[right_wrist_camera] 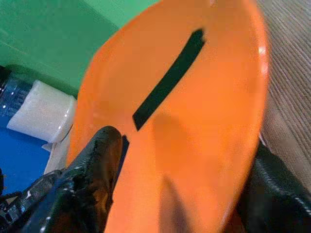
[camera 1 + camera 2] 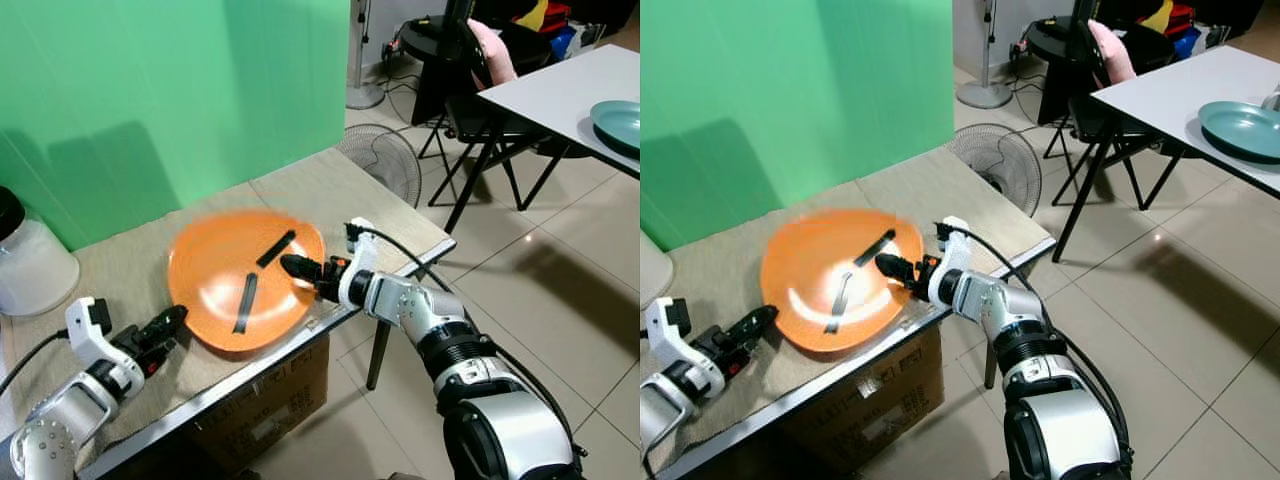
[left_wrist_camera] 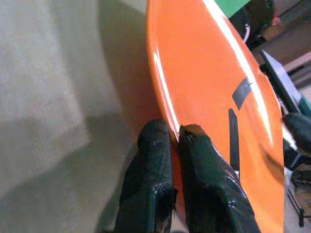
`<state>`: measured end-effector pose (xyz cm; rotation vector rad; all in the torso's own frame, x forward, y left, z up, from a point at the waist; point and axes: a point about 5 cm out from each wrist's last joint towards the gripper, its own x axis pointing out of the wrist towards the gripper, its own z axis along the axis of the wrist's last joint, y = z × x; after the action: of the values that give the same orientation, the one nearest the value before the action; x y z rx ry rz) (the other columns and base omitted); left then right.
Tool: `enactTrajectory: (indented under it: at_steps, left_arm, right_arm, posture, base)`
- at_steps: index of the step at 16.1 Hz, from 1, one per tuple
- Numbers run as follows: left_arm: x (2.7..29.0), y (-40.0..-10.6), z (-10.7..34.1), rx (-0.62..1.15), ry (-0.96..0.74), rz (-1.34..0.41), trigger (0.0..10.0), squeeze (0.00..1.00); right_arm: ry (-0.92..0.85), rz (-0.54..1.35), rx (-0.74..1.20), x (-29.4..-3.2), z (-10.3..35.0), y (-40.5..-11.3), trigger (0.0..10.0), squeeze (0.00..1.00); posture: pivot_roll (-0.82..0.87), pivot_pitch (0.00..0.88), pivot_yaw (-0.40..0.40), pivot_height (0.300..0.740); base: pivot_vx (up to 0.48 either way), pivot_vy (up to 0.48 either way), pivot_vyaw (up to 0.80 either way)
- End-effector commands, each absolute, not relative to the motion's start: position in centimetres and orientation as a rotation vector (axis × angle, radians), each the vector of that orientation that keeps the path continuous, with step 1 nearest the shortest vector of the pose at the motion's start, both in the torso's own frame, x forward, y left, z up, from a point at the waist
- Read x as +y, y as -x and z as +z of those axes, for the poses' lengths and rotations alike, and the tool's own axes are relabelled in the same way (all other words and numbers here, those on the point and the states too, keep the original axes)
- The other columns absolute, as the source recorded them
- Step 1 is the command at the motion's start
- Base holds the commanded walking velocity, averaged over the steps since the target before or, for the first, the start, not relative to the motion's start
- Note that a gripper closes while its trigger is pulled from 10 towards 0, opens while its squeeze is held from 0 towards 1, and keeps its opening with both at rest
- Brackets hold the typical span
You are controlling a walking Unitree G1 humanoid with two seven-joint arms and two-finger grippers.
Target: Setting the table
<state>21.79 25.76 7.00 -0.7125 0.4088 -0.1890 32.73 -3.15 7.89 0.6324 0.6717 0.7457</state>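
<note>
An orange plate (image 2: 225, 290) with two black strips on its face sits tilted over the cloth-covered table (image 2: 330, 190), its far rim blurred. My left gripper (image 2: 175, 318) is shut on the plate's left rim. In the left wrist view that rim runs between the two black fingertips (image 3: 155, 133) of the gripper (image 3: 176, 132). My right gripper (image 2: 295, 267) is open around the plate's right rim, near the table's front edge. The right wrist view has one finger over the plate (image 1: 194, 121) and the other under it.
A white jar (image 2: 25, 255) with a black lid stands at the table's left end. A cardboard box (image 2: 270, 400) sits under the table. On the tiled floor to the right are a fan (image 2: 380, 160), black chairs, and a white table carrying a teal plate (image 2: 620, 125).
</note>
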Motion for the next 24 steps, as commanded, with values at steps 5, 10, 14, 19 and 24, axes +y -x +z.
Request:
enactTrajectory:
  at_steps: [5,10,14,19,24]
  left_arm:
    - [25.2,-22.1,7.6,0.391,0.698,-0.254,0.0,0.0]
    - [25.8,-21.9,8.2,0.332,0.689,-0.229,0.0,0.0]
    - [25.7,-22.0,8.9,0.293,0.691,-0.254,0.0,0.0]
    - [25.0,-22.5,10.1,0.259,0.642,-0.295,0.0,0.0]
    - [24.1,-23.0,12.8,0.193,0.516,-0.341,10.0,0.0]
  right_arm:
    - [-0.691,0.757,0.73,-1.9,7.3,-32.0,0.0,0.0]
    - [-0.763,0.753,0.689,-2.5,7.9,-32.3,0.0,0.0]
    - [-0.864,0.777,0.632,-3.7,8.8,-32.6,0.0,0.0]
    - [-0.931,0.815,0.593,-4.1,9.8,-32.4,0.0,0.0]
    - [-0.933,0.747,0.554,-5.9,10.3,-32.9,0.0,0.0]
  posture:
    - [-0.05,0.0,0.064,0.74]
    - [-0.05,0.0,0.062,0.74]
    - [-0.05,0.0,0.062,0.74]
    - [-0.05,0.0,0.063,0.74]
    - [-0.06,0.0,0.064,0.74]
  base:
    - [0.0,0.0,0.0]
    - [0.0,0.0,0.0]
    - [0.0,0.0,0.0]
    - [0.0,0.0,0.0]
    - [0.0,0.0,0.0]
